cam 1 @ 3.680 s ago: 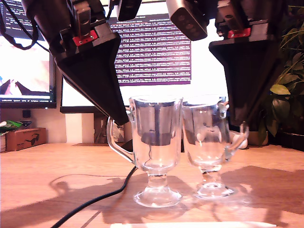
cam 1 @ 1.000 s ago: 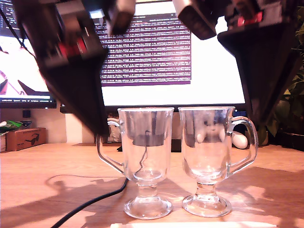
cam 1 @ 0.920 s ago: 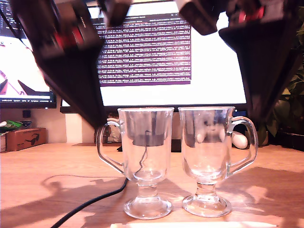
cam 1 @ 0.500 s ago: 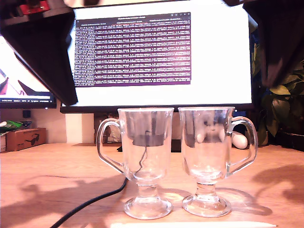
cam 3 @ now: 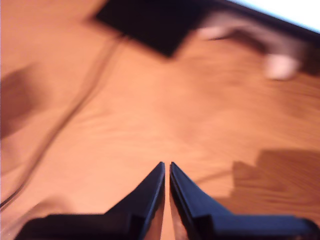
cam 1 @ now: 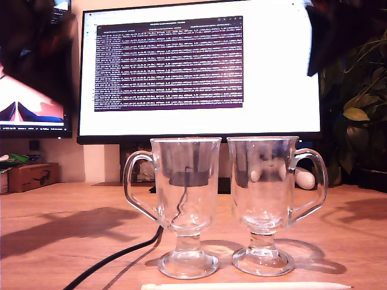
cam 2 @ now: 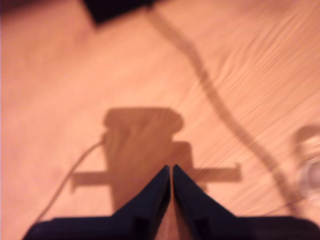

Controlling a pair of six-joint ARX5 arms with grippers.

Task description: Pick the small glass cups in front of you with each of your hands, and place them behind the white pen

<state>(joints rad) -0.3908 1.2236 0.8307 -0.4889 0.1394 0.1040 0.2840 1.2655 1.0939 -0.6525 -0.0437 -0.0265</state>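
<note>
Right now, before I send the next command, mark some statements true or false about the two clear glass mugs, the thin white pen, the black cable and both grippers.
1. Both clear glass mugs, one on the exterior view's left and one on its right, stand upright on the wooden table. True.
2. My first gripper holds a mug. False: its fingers are together over bare table, holding nothing.
3. The thin white pen lies nearer the exterior camera than the mugs. True.
4. The mugs' handles point toward each other. False: they point outward, away from each other.
5. My second gripper is wide open. False: its fingers nearly touch.
6. The black cable runs past the left mug's foot. True.
</note>
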